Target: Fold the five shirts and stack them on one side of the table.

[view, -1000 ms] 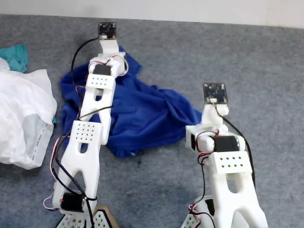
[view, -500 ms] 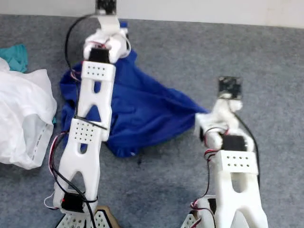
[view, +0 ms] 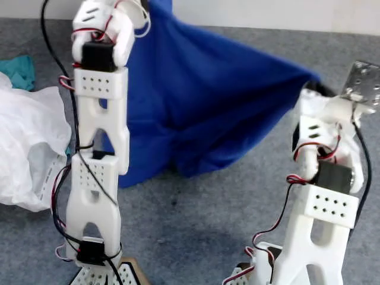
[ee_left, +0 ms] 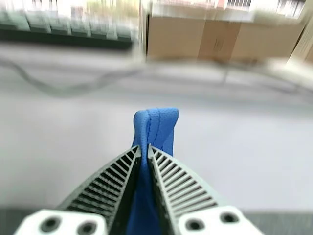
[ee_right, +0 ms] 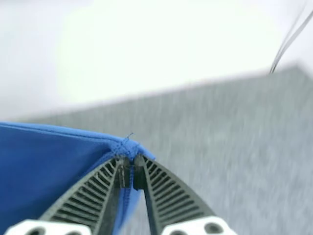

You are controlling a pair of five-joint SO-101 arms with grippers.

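Note:
A blue shirt (view: 202, 101) hangs stretched between the two raised arms, its lower hem trailing on the grey table (view: 196, 225). My left gripper (ee_left: 144, 147) is shut on one corner of the blue shirt (ee_left: 155, 125), high at the back left. My right gripper (ee_right: 127, 159) is shut on another corner of the blue shirt (ee_right: 54, 166), raised at the right. A crumpled white shirt (view: 29, 148) lies at the table's left edge, with a teal shirt (view: 19, 70) behind it.
The left arm (view: 98, 148) stands tall over the table's left half, and the right arm (view: 323, 196) rises at the right. A pale wall (view: 267, 13) runs along the table's far edge. Cardboard boxes (ee_left: 215, 36) show in the room beyond.
Both arms have risen and drawn apart, lifting the blue shirt off the table and spreading it between them. The white and teal shirts have not moved.

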